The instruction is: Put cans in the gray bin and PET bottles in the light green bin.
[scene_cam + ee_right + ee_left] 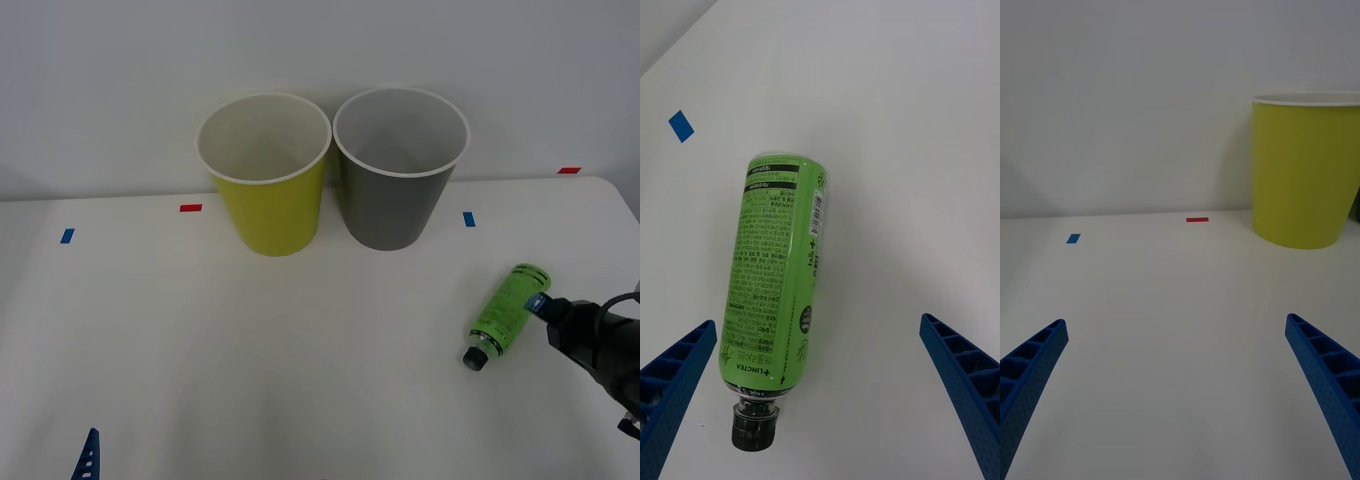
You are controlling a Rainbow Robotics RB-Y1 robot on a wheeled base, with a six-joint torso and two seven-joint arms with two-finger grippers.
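The PET bottle (pixel 508 312), slim with a bright green label and a black cap, lies on its side on the white table at the right, cap toward me. My right gripper (pixel 818 322) is open and hovers over it, the bottle (pixel 779 277) lying between the blue fingers (pixel 674 390), nearer one of them. In the front view the right gripper (pixel 538 306) sits just beside the bottle's far end. The light green bin (pixel 270 215) and the gray bin (pixel 390 215) stand upright side by side at the back. My left gripper (pixel 1176 322) is open and raised at the near left. Cans are out of view.
Small tape marks lie on the table: red (pixel 190 208), blue (pixel 66 236), blue (pixel 468 218), red (pixel 569 170). A pale wall rises behind the bins. The table's right edge (pixel 625 205) runs close to my right arm (pixel 600 345).
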